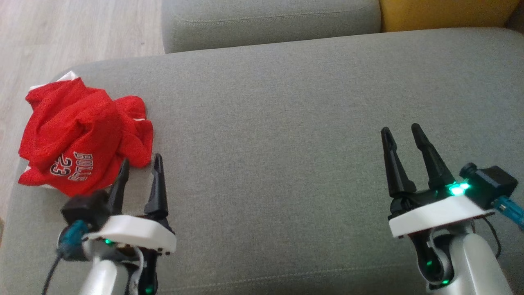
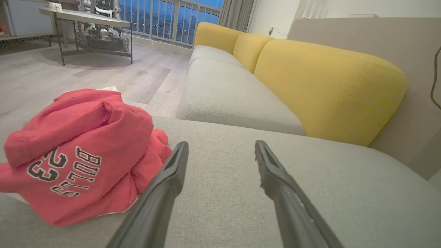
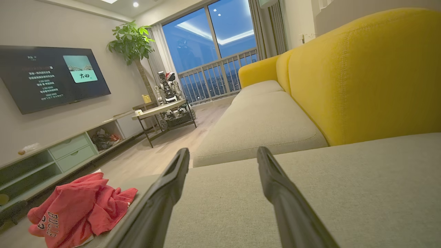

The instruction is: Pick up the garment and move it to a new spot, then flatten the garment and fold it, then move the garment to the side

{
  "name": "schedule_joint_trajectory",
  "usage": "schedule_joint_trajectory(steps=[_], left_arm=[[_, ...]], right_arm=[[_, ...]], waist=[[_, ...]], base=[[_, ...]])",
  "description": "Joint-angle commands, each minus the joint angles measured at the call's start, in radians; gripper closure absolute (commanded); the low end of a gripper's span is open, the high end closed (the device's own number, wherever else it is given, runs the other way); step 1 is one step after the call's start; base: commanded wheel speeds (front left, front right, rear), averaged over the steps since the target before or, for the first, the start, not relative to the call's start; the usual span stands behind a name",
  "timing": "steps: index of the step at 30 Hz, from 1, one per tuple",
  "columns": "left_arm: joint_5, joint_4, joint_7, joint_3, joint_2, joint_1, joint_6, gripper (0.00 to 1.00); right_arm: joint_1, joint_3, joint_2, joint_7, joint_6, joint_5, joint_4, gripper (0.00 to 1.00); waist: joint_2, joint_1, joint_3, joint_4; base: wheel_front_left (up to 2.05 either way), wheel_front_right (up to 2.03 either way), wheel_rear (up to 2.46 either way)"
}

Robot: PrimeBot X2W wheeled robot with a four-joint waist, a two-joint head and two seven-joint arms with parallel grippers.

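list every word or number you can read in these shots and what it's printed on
"BULLS": dark letters edged in white, on the crumpled red garment; it reads sideways in the head view.
"23": same lettering, on the garment right beside the word.
On the television screen in the right wrist view: rows of pale text and two characters on a teal panel, all too small and blurred to read.

The crumpled red garment (image 2: 79, 155) lies on the grey cushion (image 2: 344, 206), just beside the left gripper's (image 2: 221, 143) wide-spread fingers (image 2: 275, 182).
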Motion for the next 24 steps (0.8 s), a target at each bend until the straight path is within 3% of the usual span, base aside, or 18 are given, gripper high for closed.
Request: schedule_joint_trajectory(steps=[1,14,24], left_arm=[[0.044,-0.025,-0.020,-0.008,0.029,-0.052,0.041,0.00],[0.142,0.011,-0.055,-0.148,0.096,-0.081,0.193,0.00],[0.212,-0.025,-0.084,-0.212,0.116,-0.089,0.261,0.00]], right_arm=[[-0.054,0.025,-0.010,-0.017,0.000,-0.053,-0.040,0.00],[-0.050,0.026,-0.011,-0.052,0.000,-0.182,0.023,0.00],[-0.063,0.044,-0.012,-0.082,0.000,-0.305,-0.005,0.00]], waist=[[0.0000,0.0000,0.000,-0.003],[0.0000,0.0000,-0.001,-0.009],[0.0000,0.0000,0.000,-0.009]], base=[[0.00,0.00,0.00],[0.00,0.00,0.00],[0.00,0.00,0.00]])
